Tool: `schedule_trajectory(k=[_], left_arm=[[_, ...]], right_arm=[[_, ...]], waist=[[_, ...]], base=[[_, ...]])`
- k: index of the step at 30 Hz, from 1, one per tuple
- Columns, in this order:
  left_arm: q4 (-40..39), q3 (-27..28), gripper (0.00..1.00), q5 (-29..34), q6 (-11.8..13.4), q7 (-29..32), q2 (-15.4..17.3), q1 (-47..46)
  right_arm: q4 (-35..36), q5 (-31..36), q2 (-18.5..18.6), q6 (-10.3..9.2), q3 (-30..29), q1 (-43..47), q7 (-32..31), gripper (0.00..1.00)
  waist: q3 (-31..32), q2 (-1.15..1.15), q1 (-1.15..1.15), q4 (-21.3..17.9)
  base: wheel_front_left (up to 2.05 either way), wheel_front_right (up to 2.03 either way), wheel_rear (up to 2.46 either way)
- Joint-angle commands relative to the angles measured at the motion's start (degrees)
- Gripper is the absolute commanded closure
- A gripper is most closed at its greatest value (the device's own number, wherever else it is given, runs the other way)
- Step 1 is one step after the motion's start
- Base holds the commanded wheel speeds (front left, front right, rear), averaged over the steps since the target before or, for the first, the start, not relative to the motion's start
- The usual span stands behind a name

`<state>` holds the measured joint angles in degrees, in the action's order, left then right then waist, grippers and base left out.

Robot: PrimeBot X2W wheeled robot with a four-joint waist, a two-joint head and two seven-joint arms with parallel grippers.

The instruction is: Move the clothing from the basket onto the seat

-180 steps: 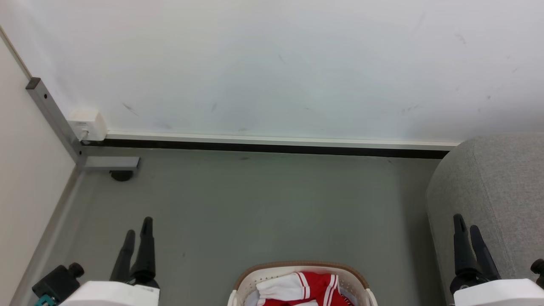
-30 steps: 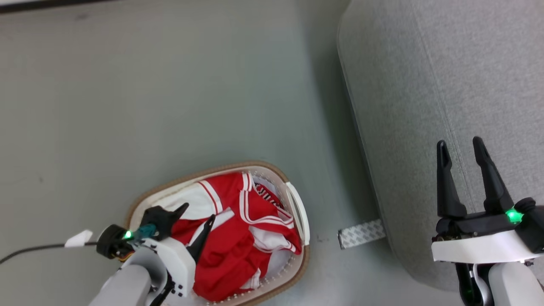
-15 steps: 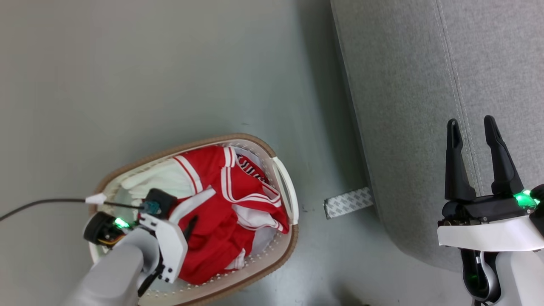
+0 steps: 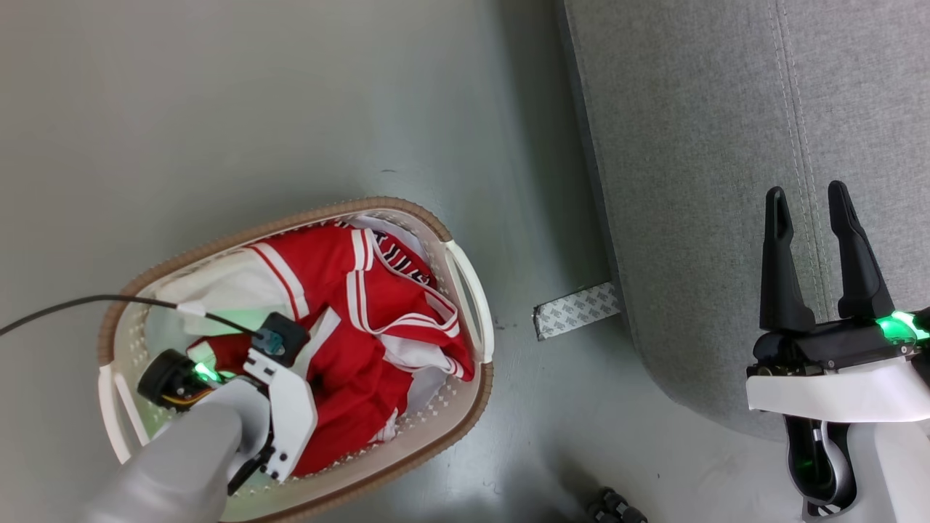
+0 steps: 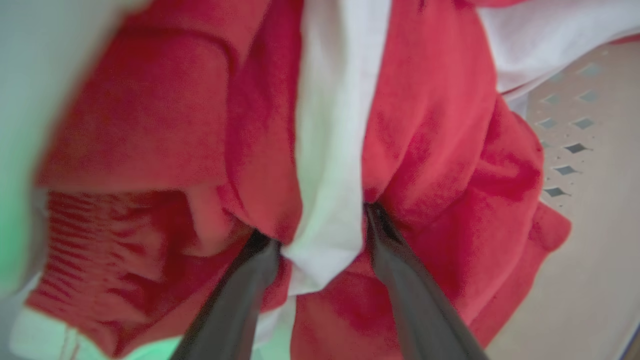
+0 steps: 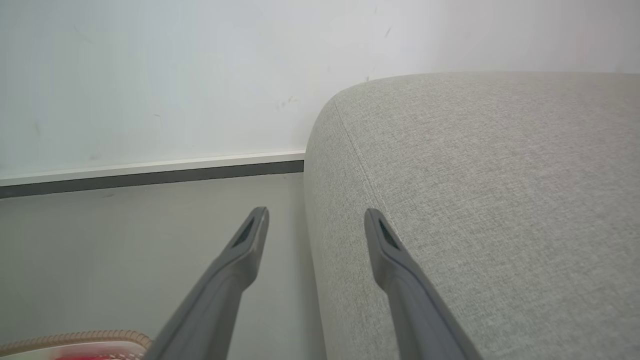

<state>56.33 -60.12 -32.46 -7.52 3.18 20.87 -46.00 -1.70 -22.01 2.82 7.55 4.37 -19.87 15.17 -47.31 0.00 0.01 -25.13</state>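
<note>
Down goes the left claw (image 5: 319, 225): a second ago its fingers were showing above the clothing (image 4: 363, 349), and now the wrist is covering them as it is pushing into the pile. The head camera is swinging too, so the basket (image 4: 341, 202) is sitting further left in the picture without itself sliding.

From the head, the basket is standing on the floor (image 4: 254, 94) near the sofa (image 4: 690, 181), not touching it. The clothing is lying heaped inside, red with white panels and stripe trim. A black cable (image 4: 65, 309) is trailing in from the left to the left wrist, and a patterned strip (image 4: 576, 311) is lying on the floor at the sofa's foot. Over on the right, the right claw (image 4: 806, 189) is hanging at the sofa's edge, fingers standing apart, gripping nothing.

Left wrist camera now: both fingers are digging into red cloth with a white band (image 5: 335, 125) bulging between them. They are standing apart, but whether they are pinching that fold I cannot tell. Perforated basket wall is showing on the right.

Right wrist camera: the fingers are spreading wide, one over the floor, the other over the sofa's rounded edge. A white wall (image 6: 150, 75) is running behind, and a bit of basket rim is peeking in at the bottom left.
</note>
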Motion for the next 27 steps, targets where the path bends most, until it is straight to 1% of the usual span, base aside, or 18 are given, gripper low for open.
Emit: schedule_trajectory(k=[1, 7, 10, 13, 16, 22, 27], left_arm=[[-0.2, -0.19, 1.0, -0.35, 0.05, 0.07, 0.61, -0.48], [-1.09, -3.62, 1.0, -3.87, 0.06, -0.91, 1.64, -1.44], [-1.31, -4.95, 1.0, -5.55, 0.06, -2.6, 1.92, -1.53], [-1.2, -5.84, 1.0, -7.01, 0.06, -4.42, 1.43, -1.02], [-1.5, -6.62, 1.0, -8.44, 0.05, -7.15, 0.05, -0.29], [-2.16, -7.35, 1.0, -11.73, 0.05, -13.95, -2.81, 1.29], [-3.35, -7.46, 1.0, -14.66, 0.06, -17.21, -4.04, 3.1]], right_arm=[[0.26, -0.74, 0.13, -0.12, 0.09, -0.58, -0.02, 0.0], [-0.16, -0.61, 0.14, -0.12, 0.17, -0.69, -0.02, 0.0], [-0.55, -0.2, 0.14, -0.12, 0.13, -0.9, -0.02, 0.0], [-0.79, 0.46, 0.14, -0.12, -0.34, -1.02, -0.02, 0.0], [-1.16, 1.73, 0.14, -0.12, -1.23, -0.67, -0.02, 0.0], [-2.39, 5.16, 0.14, -0.12, -2.72, 0.17, -0.02, 0.0], [-3.49, 7.83, 0.17, -0.12, -3.5, 0.7, -0.03, 0.0]], waist=[[-0.18, 0.0, -0.01, -0.06], [0.03, 0.0, -0.01, 0.04], [1.0, 0.0, -0.01, 0.08], [2.68, 0.0, -0.01, 0.47], [5.51, 0.0, -0.01, 1.58], [13.19, 0.0, -0.01, 5.49], [19.45, 0.0, -0.01, 8.58]], base=[[0.0, 0.0, 0.0], [0.0, 0.0, 0.0], [0.0, 0.0, 0.0], [0.0, 0.0, 0.0], [0.0, 0.0, 0.0], [0.0, 0.0, 0.0], [0.0, 0.0, 0.0]])
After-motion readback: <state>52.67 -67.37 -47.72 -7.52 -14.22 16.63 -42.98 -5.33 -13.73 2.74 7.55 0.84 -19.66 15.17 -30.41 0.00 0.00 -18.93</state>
